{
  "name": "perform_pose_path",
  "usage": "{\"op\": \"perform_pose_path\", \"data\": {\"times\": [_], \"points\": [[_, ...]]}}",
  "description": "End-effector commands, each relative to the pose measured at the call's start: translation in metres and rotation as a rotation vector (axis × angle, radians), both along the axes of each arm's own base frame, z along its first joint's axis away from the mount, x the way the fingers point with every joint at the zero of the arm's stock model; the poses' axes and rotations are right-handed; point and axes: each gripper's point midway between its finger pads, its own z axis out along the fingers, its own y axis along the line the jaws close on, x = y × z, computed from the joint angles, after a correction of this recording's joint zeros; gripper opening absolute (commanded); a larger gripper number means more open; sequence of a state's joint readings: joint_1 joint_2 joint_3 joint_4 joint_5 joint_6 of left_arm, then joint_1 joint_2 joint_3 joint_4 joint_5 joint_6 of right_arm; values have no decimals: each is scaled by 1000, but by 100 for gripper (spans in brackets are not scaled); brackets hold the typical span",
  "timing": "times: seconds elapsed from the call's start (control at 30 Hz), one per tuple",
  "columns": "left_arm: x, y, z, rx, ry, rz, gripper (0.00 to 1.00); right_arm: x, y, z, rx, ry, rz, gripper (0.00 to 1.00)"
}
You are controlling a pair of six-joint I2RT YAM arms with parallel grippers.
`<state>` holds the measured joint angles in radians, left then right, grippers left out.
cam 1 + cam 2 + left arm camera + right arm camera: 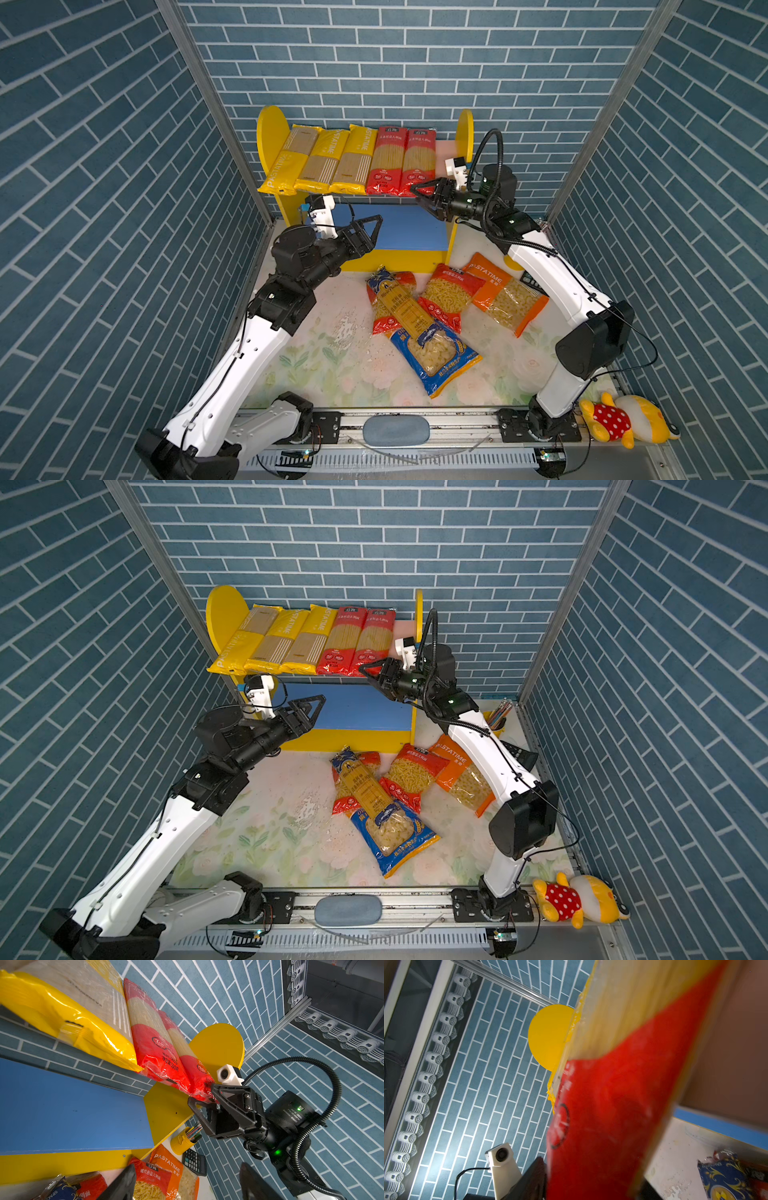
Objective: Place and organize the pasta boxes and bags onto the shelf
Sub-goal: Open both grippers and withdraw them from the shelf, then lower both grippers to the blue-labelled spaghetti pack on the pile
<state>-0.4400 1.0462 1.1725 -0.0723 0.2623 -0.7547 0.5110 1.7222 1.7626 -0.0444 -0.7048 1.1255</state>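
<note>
Blue brick-patterned walls (374,62) close in a floral surface (316,365), and at its 12 o'clock edge stands the shelf (272,129), yellow-sided, with a pink upper board (446,153) over a blue lower board (407,228). From 7 o'clock the left hand (374,228) hangs in front of the lower board, its fingers spread wide around nothing. From 4 o'clock the right hand (420,198) reaches the front edge of the upper board, its fingers parted on either side of the near end of the rightmost red spaghetti pack (419,160). That pack lies on the pink board in a row of five, front ends overhanging. A second red spaghetti pack (386,162) is touching it, and three yellow spaghetti packs (320,162) run on toward 9 o'clock. Loose on the surface, from centre toward 3 o'clock, lie a blue bag (440,357), a red bag and an orange bag (505,297). A dark-blue spaghetti pack (399,303) rests across another red bag (384,322). A plush toy (615,419) sits off the surface at 5 o'clock. Beside the shelf's 3 o'clock panel are a yellow pencil cup (498,723) and a calculator (194,1161).
</note>
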Motion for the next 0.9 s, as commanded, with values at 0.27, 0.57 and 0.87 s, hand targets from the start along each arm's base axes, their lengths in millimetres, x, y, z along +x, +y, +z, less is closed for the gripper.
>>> {"op": "perform_pose_path", "data": {"times": [0.27,0.57,0.87], "points": [[-48,-34,-62,139,-36,-123,81,-59,-57,-31,-132,-35,-87,61],[-72,-50,-191,229,209,-124,81,-110,-95,-179,-367,120,-121,58],[-72,-52,-283,333,423,-75,81,-134,-90,-284,-585,262,-49,62]]}}
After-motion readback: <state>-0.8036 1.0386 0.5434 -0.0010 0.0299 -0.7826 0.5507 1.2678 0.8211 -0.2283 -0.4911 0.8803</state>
